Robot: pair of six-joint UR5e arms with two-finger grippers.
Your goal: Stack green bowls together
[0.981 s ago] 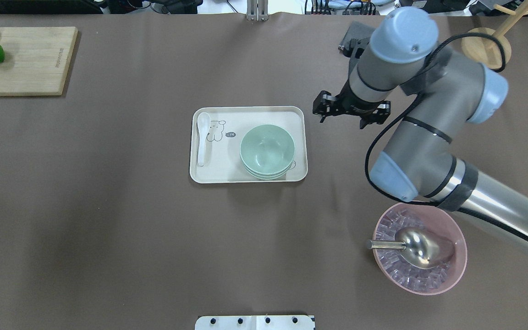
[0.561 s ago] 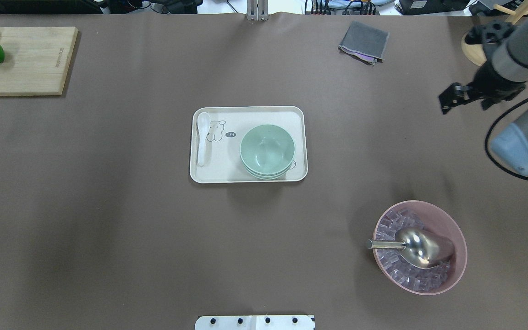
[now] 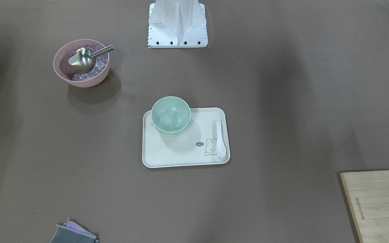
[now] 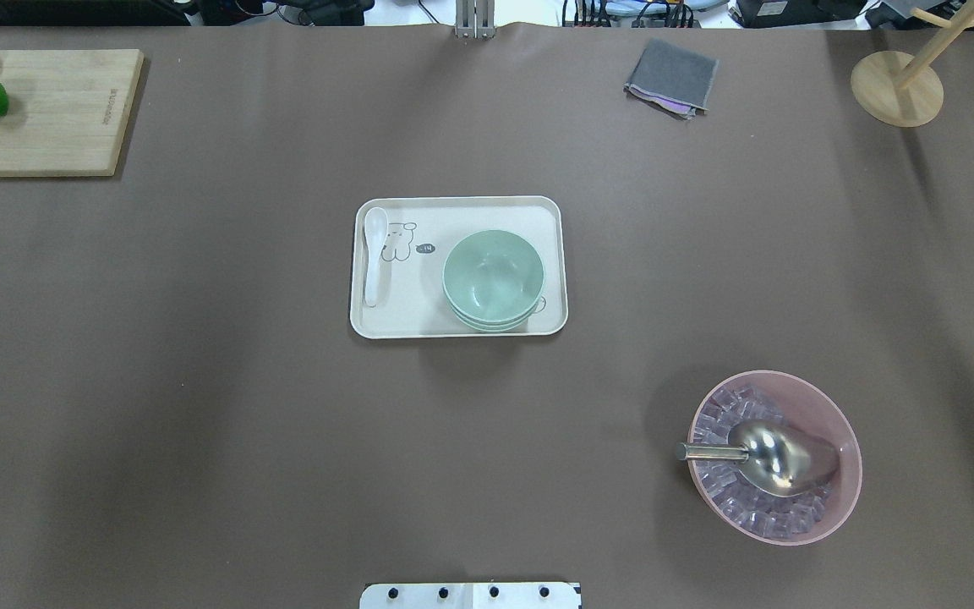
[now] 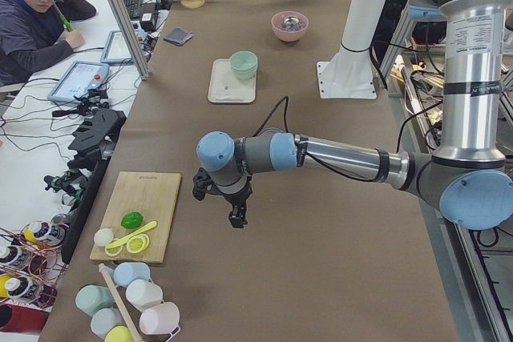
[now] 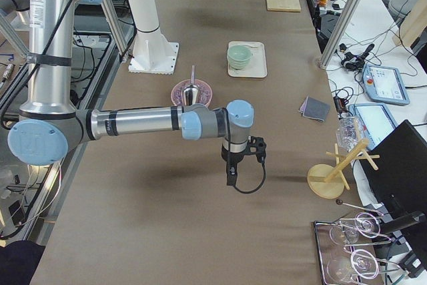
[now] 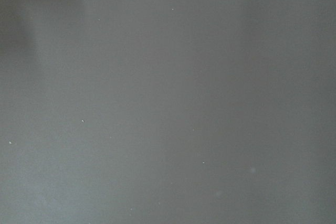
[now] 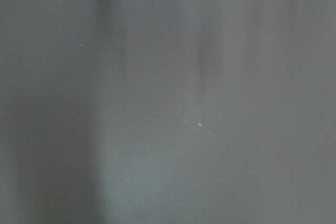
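Observation:
The green bowls (image 4: 493, 275) sit nested in one stack at the right end of a cream tray (image 4: 411, 309); the stack also shows in the front view (image 3: 171, 114) and, small, in both side views. Neither gripper appears in the overhead or front view. My left gripper (image 5: 236, 215) hangs above the table beside the cutting board, far from the tray. My right gripper (image 6: 231, 175) hangs over bare table beyond the pink bowl. Seen only in the side views, I cannot tell whether either is open or shut. Both wrist views show only blurred grey table.
A white spoon (image 4: 374, 254) lies along the tray's left end. A pink bowl (image 4: 834, 423) of ice with a metal scoop stands at front right. A cutting board (image 4: 47, 110) with fruit, a grey cloth (image 4: 671, 76) and a wooden stand (image 4: 897, 89) line the far edge. A person (image 5: 32, 18) sits alongside.
My right arm has swung from beside the tray to the right and left the overhead view. The bowl stack and tray have not moved.

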